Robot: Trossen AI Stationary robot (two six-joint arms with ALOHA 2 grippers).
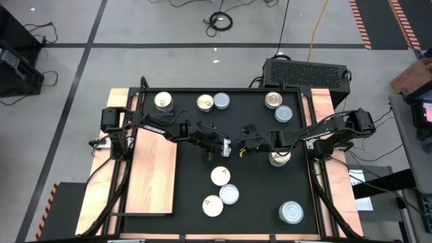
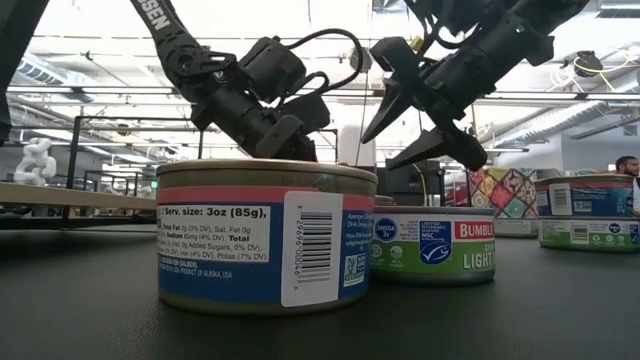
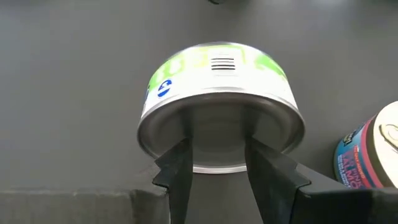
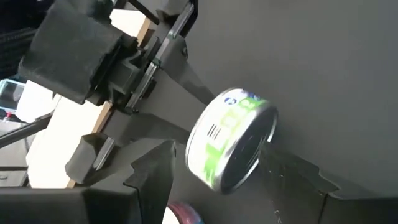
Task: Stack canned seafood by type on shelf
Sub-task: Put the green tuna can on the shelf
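Above the black mat's (image 1: 196,179) centre, the left gripper (image 3: 217,163) clamps a green-labelled tin (image 3: 221,102), seemingly lifted; the right gripper (image 4: 214,165) flanks it, spread. The shelf (image 1: 152,172) lies bare.

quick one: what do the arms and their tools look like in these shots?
Both arms are dark, near-black, built of boxy jointed segments with black cables looping alongside. The left tool and right tool each end in two flat, angular black fingers tapering to points. White lettering runs along one arm's link in the low view; only part of it is readable.
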